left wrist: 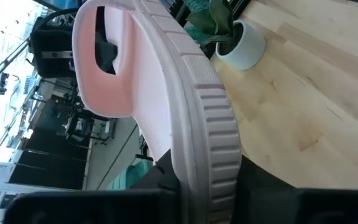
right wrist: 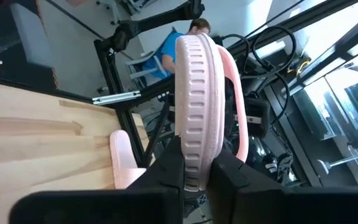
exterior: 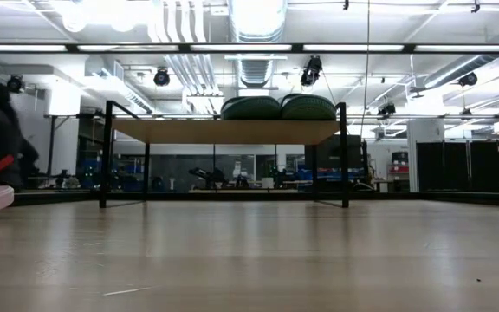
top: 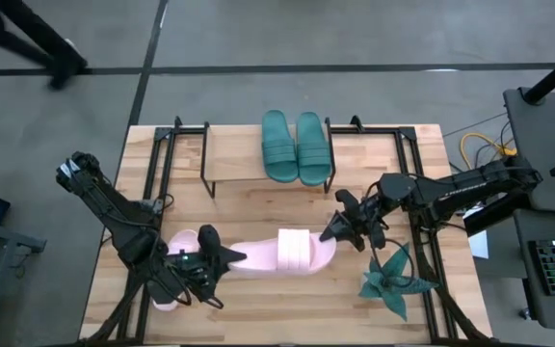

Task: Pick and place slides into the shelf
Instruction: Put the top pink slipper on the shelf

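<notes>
Slides dominated your high view: the dark teal pair (top: 295, 146) sat on the shelf (top: 234, 152), while both arms met at one pink slide (top: 282, 254) over the desk (top: 258, 207), left end effector (top: 218, 258) at one end, right end effector (top: 340, 229) at the other; a second pink slide (top: 165, 301) lay under the left arm. Your low view showed the teal soles atop the shelf. Your left wrist view showed its fingers closed on the pink sole; your right wrist view showed the same clamp. You appeared mid-handover; next, one end effector would need to release before carrying it shelfward.
</notes>
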